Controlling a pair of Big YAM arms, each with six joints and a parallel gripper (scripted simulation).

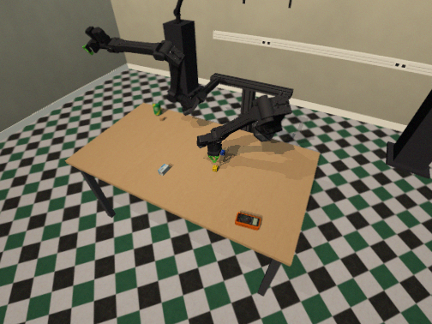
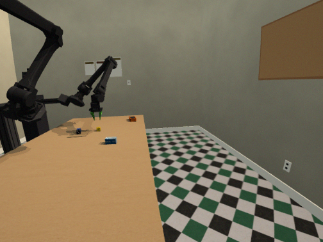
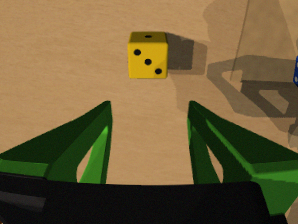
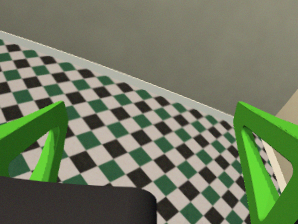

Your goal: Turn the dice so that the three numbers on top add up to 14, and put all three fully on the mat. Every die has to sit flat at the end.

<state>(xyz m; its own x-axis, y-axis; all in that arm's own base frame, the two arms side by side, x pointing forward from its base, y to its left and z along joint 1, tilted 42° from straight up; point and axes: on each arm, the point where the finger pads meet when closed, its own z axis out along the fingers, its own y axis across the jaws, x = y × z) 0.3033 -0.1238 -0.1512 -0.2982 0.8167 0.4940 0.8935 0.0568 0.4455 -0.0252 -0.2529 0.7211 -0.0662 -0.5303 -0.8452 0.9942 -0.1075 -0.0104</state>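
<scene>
The yellow die [image 1: 215,168] [image 2: 98,129] [image 3: 148,62] lies on the table off the mat, three pips facing the left wrist camera and one pip on a narrow side. My left gripper [image 1: 213,159] [image 2: 97,120] [image 3: 149,110] is partly open and empty, pointing down above the table near the yellow die. The blue die [image 1: 222,153] [image 2: 79,129] [image 3: 296,72] is cut off at the left wrist view's right edge. The black die [image 2: 78,132] is beside it, hidden in the top view. The tan mat [image 3: 275,30] shows partly. My right gripper [image 1: 87,49] [image 4: 150,111] is open, empty and raised high away from the table.
A small blue-and-white box [image 1: 164,169] [image 2: 111,140] lies toward the front edge. An orange multimeter [image 1: 248,220] [image 2: 132,119] lies near the front right corner in the top view. A green object [image 1: 157,109] stands at the back left corner there.
</scene>
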